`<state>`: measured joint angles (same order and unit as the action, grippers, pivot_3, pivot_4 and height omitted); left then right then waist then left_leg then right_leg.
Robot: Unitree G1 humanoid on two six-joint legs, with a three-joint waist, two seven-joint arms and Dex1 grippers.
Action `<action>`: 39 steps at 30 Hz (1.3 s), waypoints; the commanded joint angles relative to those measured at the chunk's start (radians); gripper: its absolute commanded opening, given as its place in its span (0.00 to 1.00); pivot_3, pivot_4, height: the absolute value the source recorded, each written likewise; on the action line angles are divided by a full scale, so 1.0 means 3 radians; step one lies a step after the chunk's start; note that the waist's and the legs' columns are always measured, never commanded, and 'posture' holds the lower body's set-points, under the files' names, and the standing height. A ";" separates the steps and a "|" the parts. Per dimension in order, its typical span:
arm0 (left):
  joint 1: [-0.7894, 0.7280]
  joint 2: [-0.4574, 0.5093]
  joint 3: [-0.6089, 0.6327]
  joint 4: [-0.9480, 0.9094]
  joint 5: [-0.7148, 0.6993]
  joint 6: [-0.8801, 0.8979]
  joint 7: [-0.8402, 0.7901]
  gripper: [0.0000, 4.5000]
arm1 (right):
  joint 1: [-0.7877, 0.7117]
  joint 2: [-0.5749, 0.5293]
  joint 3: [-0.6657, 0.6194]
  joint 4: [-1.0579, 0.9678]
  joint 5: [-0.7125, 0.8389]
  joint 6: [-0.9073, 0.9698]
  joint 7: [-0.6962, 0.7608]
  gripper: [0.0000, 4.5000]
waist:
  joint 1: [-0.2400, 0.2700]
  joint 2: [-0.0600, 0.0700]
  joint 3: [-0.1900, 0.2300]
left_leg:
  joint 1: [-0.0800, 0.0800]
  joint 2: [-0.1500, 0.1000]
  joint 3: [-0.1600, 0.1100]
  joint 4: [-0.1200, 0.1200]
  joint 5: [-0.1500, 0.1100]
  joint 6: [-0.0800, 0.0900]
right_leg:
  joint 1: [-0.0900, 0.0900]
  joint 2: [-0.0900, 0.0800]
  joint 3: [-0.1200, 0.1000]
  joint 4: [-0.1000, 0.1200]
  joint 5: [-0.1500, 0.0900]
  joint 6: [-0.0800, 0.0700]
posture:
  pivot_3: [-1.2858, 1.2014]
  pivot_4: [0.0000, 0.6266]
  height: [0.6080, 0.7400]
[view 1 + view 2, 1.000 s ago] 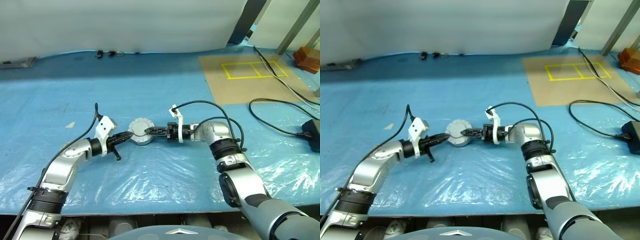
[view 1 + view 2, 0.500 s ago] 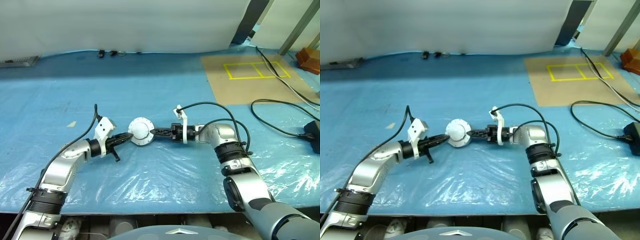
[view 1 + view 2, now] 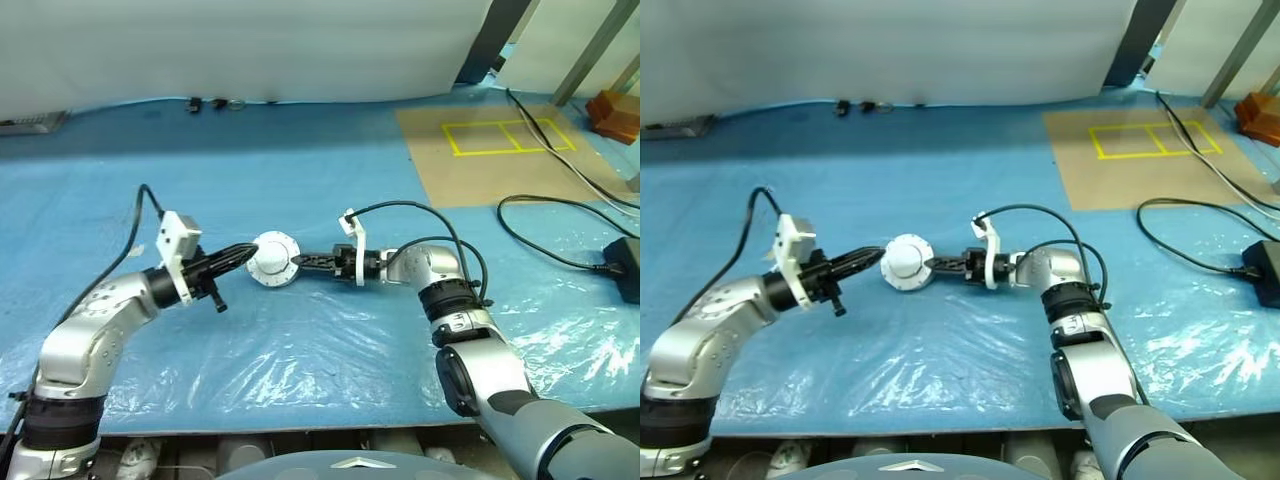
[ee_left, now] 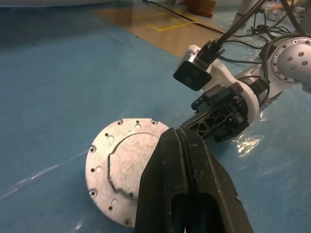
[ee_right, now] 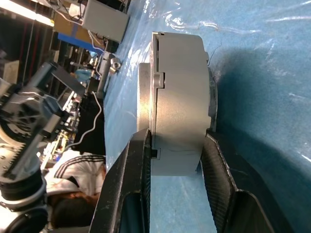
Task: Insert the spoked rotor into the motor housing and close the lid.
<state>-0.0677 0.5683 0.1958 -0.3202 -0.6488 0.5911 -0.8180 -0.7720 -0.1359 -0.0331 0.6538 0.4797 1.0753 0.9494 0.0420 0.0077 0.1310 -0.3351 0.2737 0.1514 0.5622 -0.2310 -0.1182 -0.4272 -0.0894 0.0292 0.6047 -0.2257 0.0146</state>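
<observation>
The motor housing (image 3: pixel 272 260) (lid (image 5: pixel 144 87) already on) sits clamped edgewise between my right fingers (image 5: pixel 138 160), mid-desk (image 3: pixel 320 190). My left fingers (image 4: pixel 187 179) are pressed shut, holding nothing, tips beside its face.

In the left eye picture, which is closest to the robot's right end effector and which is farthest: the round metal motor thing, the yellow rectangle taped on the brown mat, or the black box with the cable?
1. Motor housing: clamped in the right end effector.
2. Yellow rectangle: on the brown mat, farther back on the right.
3. Black box: at the table's far right edge.
</observation>
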 commanded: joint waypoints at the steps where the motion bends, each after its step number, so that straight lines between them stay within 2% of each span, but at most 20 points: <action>1: 0.0033 -0.0023 0.0257 0.0105 -0.0231 0.0167 0.0134 0.00 | -0.0142 0.0045 -0.0332 0.0007 0.0295 0.0266 -0.0092 0.25 | 0.0007 -0.0004 0.0010 | 0.0001 0.0000 0.0000 0.0000 0.0000 0.0000 | 0.0000 0.0000 0.0000 0.0000 0.0000 0.0000 | 0.52 0.24 1.00; 5: 0.0090 -0.0160 0.0648 0.0225 -0.0761 0.0396 0.0236 0.21 | -0.0241 0.0056 -0.0583 -0.0280 0.0620 0.0568 -0.0043 0.25 | 0.0021 -0.0010 0.0022 | -0.0013 0.0000 -0.0001 0.0009 0.0001 0.0000 | -0.0023 0.0001 0.0000 0.0006 0.0002 0.0002 | 0.52 0.24 1.00; 8: 0.0192 -0.0168 0.0779 0.0202 -0.0990 0.0516 0.0216 0.43 | -0.0218 0.0081 -0.0596 -0.0530 0.0736 0.0679 -0.0057 0.25 | 0.0020 -0.0011 0.0023 | -0.0041 0.0001 -0.0003 0.0016 0.0009 0.0011 | -0.0044 0.0004 0.0000 0.0006 0.0010 0.0015 | 0.52 0.24 1.00; 15: 0.0325 -0.0247 0.0867 0.0234 -0.1418 0.0715 0.0275 0.97 | -0.0197 0.0162 -0.0644 -0.0873 0.0938 0.0861 -0.0184 0.25 | 0.0047 -0.0016 0.0025 | -0.0046 0.0003 -0.0005 0.0015 0.0008 0.0010 | -0.0044 0.0004 -0.0005 0.0001 0.0010 0.0016 | 0.52 0.24 1.00; 20: 0.0291 -0.0326 0.0881 0.0282 -0.1584 0.0715 0.0329 0.99 | -0.0188 0.0165 -0.0622 -0.1024 0.1021 0.0938 -0.0224 0.25 | 0.0095 -0.0017 0.0025 | -0.0041 0.0004 -0.0005 0.0020 0.0005 0.0006 | -0.0043 0.0002 -0.0005 0.0011 0.0010 0.0016 | 0.52 0.24 1.00; 24: 0.0243 -0.0355 0.0673 0.0302 -0.1421 0.0658 0.0330 0.99 | -0.0193 0.0167 -0.0616 -0.1061 0.1059 0.0976 -0.0239 0.25 | 0.0101 -0.0017 0.0025 | -0.0041 0.0005 -0.0007 0.0031 0.0002 0.0000 | -0.0041 0.0002 -0.0004 0.0016 0.0012 0.0018 | 0.52 0.24 1.00; 32: -0.0149 -0.0556 0.0659 0.0445 -0.1625 0.0682 0.0348 0.99 | -0.0148 0.0142 -0.0483 -0.1131 0.1078 0.1003 -0.0231 0.25 | 0.0112 -0.0020 0.0024 | -0.0045 0.0005 -0.0009 0.0040 0.0008 0.0010 | -0.0040 0.0002 -0.0004 0.0020 0.0013 0.0020 | 0.52 0.24 1.00; 39: -0.0151 -0.0613 0.0526 0.0381 -0.1611 0.0682 0.0277 0.99 | -0.0128 0.0116 -0.0432 -0.1147 0.1094 0.0998 -0.0240 0.25 | 0.0107 -0.0022 0.0024 | -0.0048 0.0005 -0.0011 0.0046 0.0008 0.0010 | -0.0041 0.0002 -0.0004 0.0025 0.0013 0.0020 | 0.52 0.24 1.00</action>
<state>-0.1146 0.3817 0.3454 -0.1643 -1.1127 0.8040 -0.7223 -0.7974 -0.1034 -0.1437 0.3616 0.7510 1.3811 0.8550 0.0741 0.0011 0.1382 -0.3496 0.2752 0.1482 0.5766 -0.2286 -0.1151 -0.4394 -0.0889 0.0281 0.6125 -0.2217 0.0205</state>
